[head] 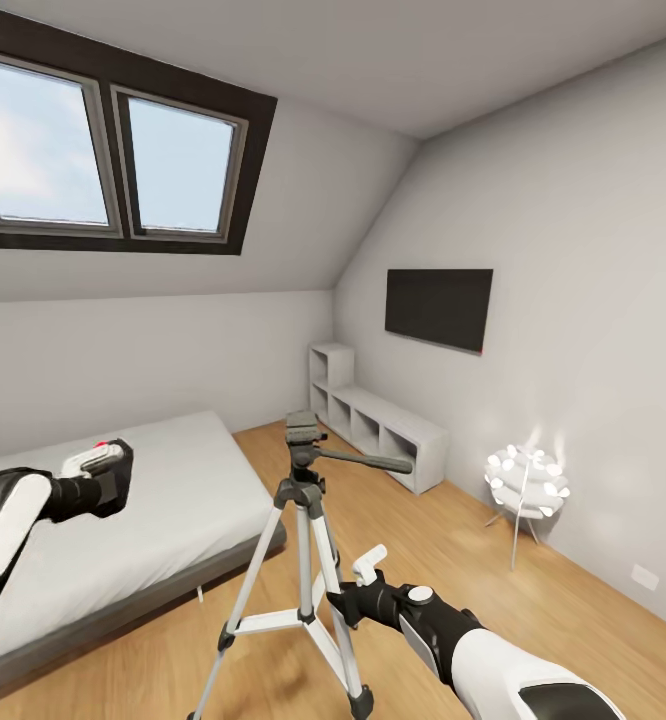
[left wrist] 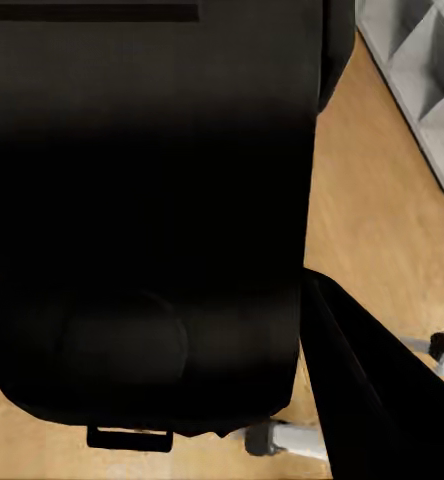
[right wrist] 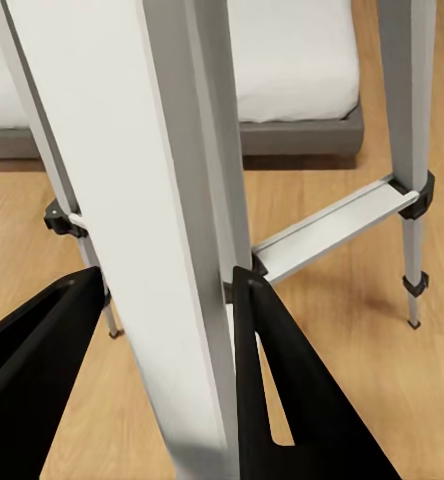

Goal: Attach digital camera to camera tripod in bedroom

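My left gripper (head: 101, 468) hangs raised over the low grey bed (head: 163, 500), closed on the digital camera (left wrist: 152, 200); from my left wrist the black camera body sits right against the fingers, dark and close, with wood floor (left wrist: 382, 220) past it. In the head view I see only a red dot and a pale top at that gripper, so how the camera sits there I cannot tell.

To the right of that gripper, and well apart from it, stands the camera tripod (head: 303, 540) on the floor just beside the bed's corner, its black pan head (head: 303, 432) bare and its side handle pointing away toward the low white shelf (head: 383, 425).

My right gripper (right wrist: 167, 300) is down low at the tripod, its two dark fingers (right wrist: 282, 380) on either side of one silver leg (right wrist: 142, 200), closed around it.
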Motion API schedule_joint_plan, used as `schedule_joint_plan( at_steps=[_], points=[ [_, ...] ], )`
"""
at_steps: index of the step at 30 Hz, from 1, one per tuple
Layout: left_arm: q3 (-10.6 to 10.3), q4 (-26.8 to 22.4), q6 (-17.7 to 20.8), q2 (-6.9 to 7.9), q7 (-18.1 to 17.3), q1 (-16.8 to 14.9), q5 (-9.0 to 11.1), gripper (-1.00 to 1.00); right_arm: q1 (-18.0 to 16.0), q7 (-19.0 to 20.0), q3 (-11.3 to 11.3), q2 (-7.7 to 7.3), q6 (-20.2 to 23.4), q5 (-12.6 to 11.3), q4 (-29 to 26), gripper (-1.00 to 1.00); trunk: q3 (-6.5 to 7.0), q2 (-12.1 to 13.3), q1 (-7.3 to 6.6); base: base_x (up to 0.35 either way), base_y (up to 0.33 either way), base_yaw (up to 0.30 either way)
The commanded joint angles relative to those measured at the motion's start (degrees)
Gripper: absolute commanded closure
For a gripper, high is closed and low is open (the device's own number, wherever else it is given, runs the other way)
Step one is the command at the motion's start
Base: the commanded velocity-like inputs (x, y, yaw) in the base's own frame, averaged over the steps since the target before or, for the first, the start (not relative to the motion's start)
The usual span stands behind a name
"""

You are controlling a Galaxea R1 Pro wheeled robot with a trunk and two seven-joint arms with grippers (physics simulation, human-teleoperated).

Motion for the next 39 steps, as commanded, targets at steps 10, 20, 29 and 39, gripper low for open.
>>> schedule_joint_plan(
  at_steps=[10, 20, 29, 39],
  points=[
    [-1.3, 15.1, 2.6, -17.52, 8.1, -25.7, -1.6, 1.0, 0.0, 0.1, 0.0, 0.0, -0.3, 0.3, 0.0, 1.0, -0.04, 0.0, 0.02, 0.0, 0.0, 0.0],
    [-2.5, 23.0, 2.6, -29.91, 15.6, -36.3, -4.8, 1.0, 0.0, 0.1, 0.1, 0.0, -0.3, 0.4, 0.0, 1.0, -0.04, 0.0, 0.02, 0.0, 0.0, 0.0],
    [-13.3, 22.6, 2.5, -33.04, 15.7, -37.3, -4.4, 1.0, 0.0, 0.0, 0.1, 0.0, -0.3, 0.3, 0.0, 1.0, -0.04, 0.0, 0.02, 0.0, 0.0, 0.0],
    [-14.8, 20.8, 2.1, -34.18, 16.4, -37.3, -4.7, 1.0, 0.0, 0.0, 0.0, 0.0, -0.3, 0.3, 0.0, 1.0, -0.04, 0.0, 0.02, 0.0, 0.0, 0.0]
  ],
)
